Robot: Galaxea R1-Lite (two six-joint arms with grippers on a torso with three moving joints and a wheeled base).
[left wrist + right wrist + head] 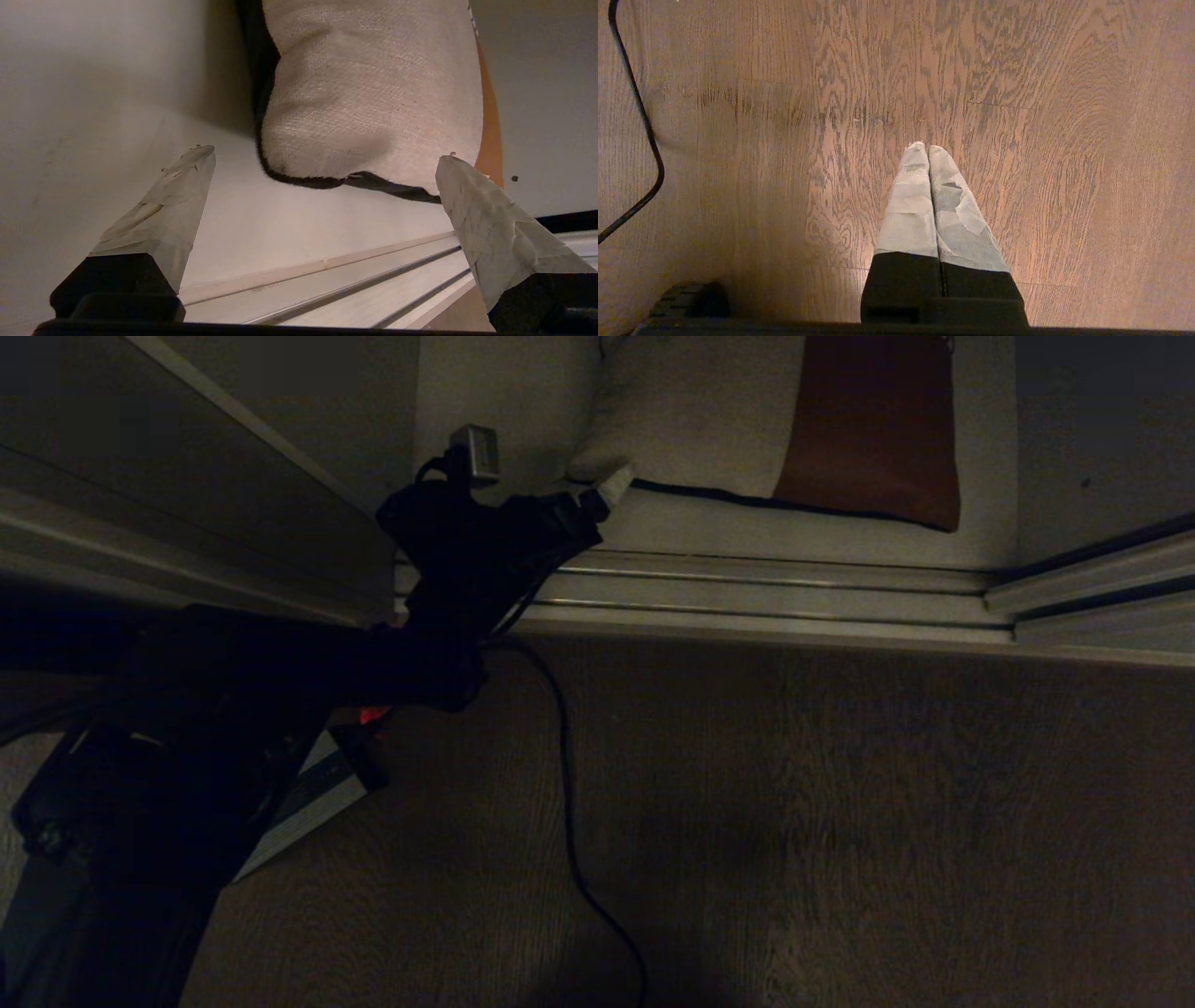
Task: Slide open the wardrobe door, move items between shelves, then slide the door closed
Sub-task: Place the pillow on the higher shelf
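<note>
Door (pixel 187 495) already slid aside; cushion (pixel 775 420) lying on bottom shelf (pixel 794 537), not yet gripped. Left gripper (pixel 322 186) just short of cushion's corner, jaws wide. Right gripper (pixel 928 154) pinched closed, empty, over floor (pixel 1041 140). Moving and closing remain.

The cushion (pixel 747 420) lies on the bottom shelf (pixel 794 537), behind the floor track (pixel 747 593). The left gripper (pixel 607 490) sits at the cushion's left corner, above the track.

Cushion (pixel 709 420): beige weave, rust-brown block, black edging. Shelf (pixel 794 537): off-white. Floor (pixel 840 821): brown wood grain. Cable (pixel 569 821): black.
</note>
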